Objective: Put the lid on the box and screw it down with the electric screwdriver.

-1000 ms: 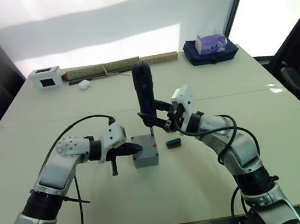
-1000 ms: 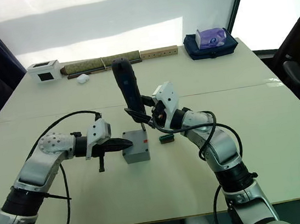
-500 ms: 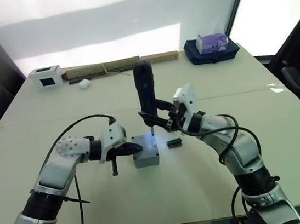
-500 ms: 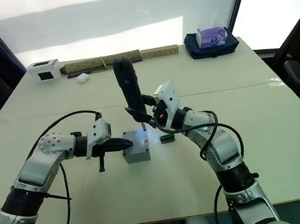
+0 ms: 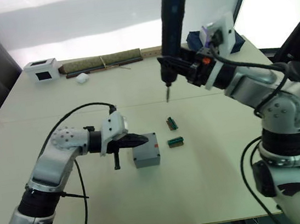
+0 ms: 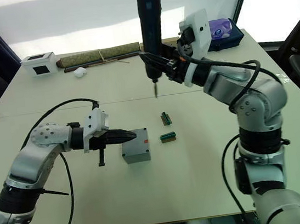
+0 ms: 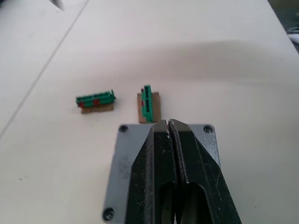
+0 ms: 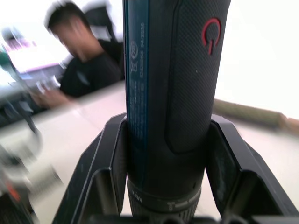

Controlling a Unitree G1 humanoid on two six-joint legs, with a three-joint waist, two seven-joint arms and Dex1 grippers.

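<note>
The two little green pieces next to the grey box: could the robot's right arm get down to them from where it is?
Probably not to pick up: the right gripper is shut on the electric screwdriver, well above the table. Nothing lies over the green pieces.

Bright backlit glare from windows; blurred right-wrist background

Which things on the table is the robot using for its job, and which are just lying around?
For the job:
- box, lid already on it
- screwdriver, held upright in the right gripper
- left gripper, shut, held above the lid

Just lying about:
- two green circuit pieces
- white box
- tissue pack
- long strip at the far edge
</note>
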